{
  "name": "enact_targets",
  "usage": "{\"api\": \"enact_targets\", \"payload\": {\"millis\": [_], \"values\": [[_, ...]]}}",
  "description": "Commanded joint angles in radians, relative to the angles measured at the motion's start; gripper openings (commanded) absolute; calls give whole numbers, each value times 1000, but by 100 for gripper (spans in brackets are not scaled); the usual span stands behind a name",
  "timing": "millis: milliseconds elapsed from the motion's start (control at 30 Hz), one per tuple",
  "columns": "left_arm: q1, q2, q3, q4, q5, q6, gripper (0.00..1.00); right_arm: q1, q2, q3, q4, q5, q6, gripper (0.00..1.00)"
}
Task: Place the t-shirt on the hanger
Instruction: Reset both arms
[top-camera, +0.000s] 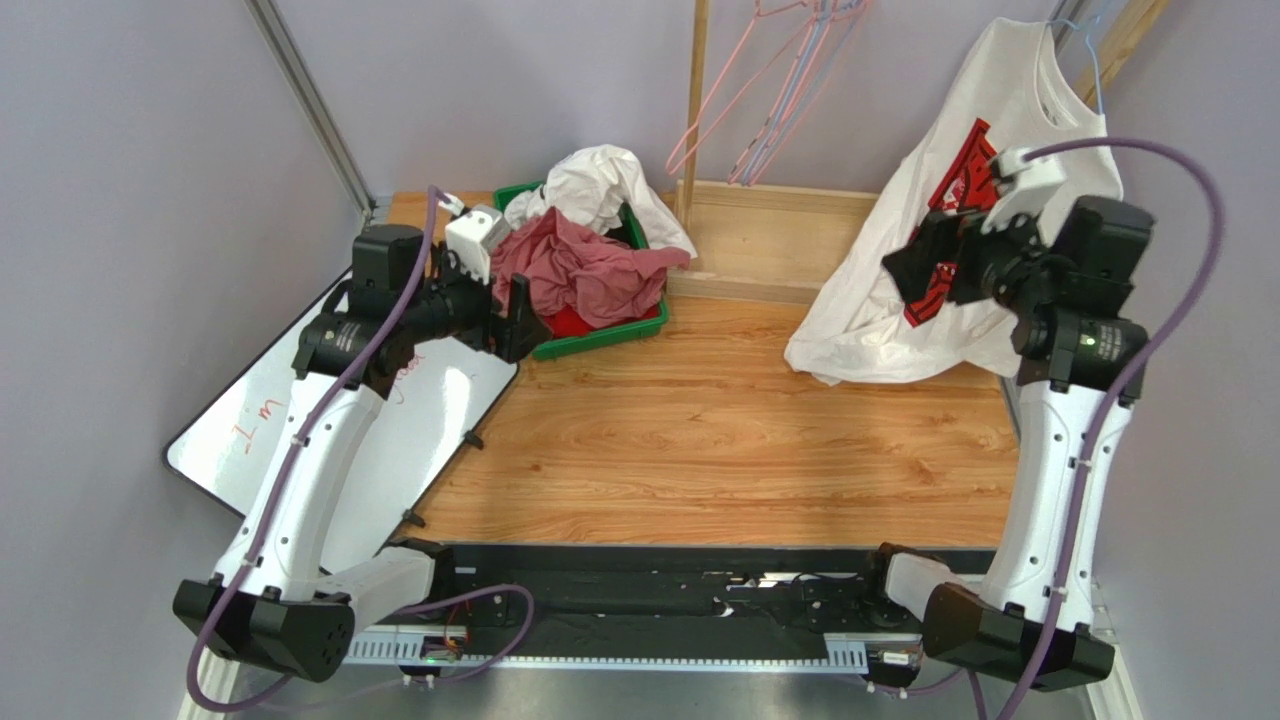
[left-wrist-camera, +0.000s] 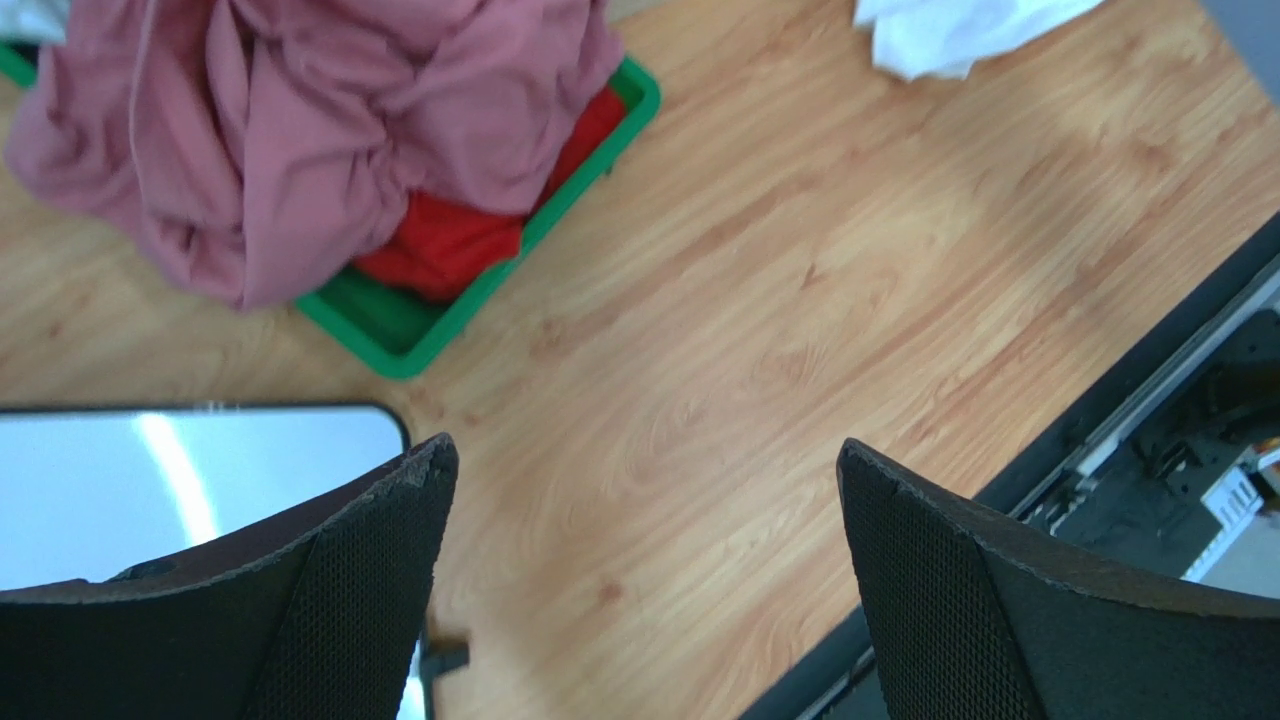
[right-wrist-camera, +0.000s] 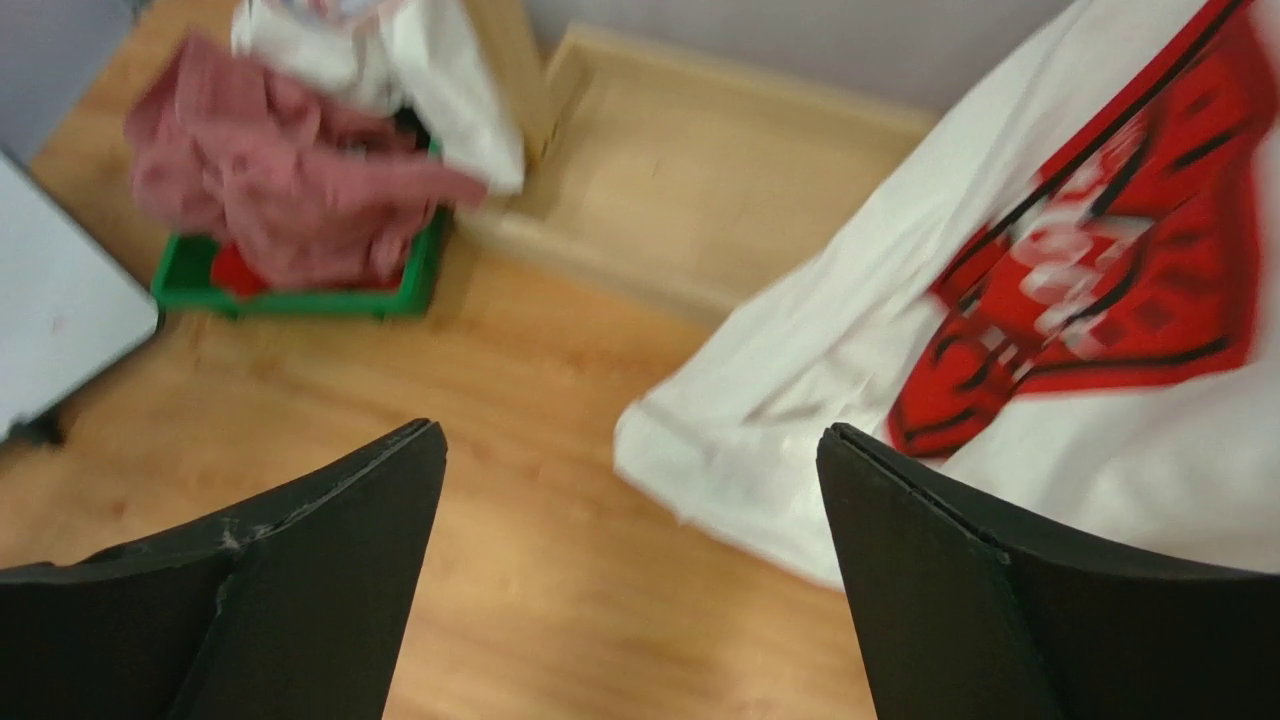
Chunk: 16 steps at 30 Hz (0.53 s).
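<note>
The white t-shirt (top-camera: 902, 285) with its red chest print hangs at the back right, and its lower hem rests on the wooden table (top-camera: 721, 435). The thin pale blue hook of the hanger (top-camera: 1094, 75) and parts of its arms show at the collar; the rest is inside the shirt. My right gripper (top-camera: 929, 263) hovers in front of the red print, open and holding nothing. In the right wrist view the t-shirt (right-wrist-camera: 1052, 300) lies beyond the open gripper (right-wrist-camera: 631, 450). My left gripper (top-camera: 519, 315) is open beside the green tray, and the left wrist view shows bare wood between its fingers (left-wrist-camera: 646, 465).
A green tray (top-camera: 601, 338) at the back left holds a dusty pink garment (top-camera: 579, 263) and a plain white one (top-camera: 609, 180). A whiteboard (top-camera: 346, 435) lies at the left. A wooden post (top-camera: 696, 105) carries pink and lavender hangers (top-camera: 766, 90).
</note>
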Motion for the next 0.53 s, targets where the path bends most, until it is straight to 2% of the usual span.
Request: {"api": "enact_targets", "payload": {"millis": [0,133,167,333,500], "values": [[25,-103,-81,-244,-59,114,99,69,-82,-183,-274,-24,-193,100],[29,-192,-187,-293,-128,134,99,123,-152,-413,-314,15,-283,100],[30,-215,-171,-311,-139,151,99,132,-175,-436,-314,31,-295,100],[33,-206,-155,-357,-171,218,99,180,-197,-490,-293,63,-314,100],[33,-157,-129,-389,-131,266,99,184,-184,-490,-279,60,-309,100]]}}
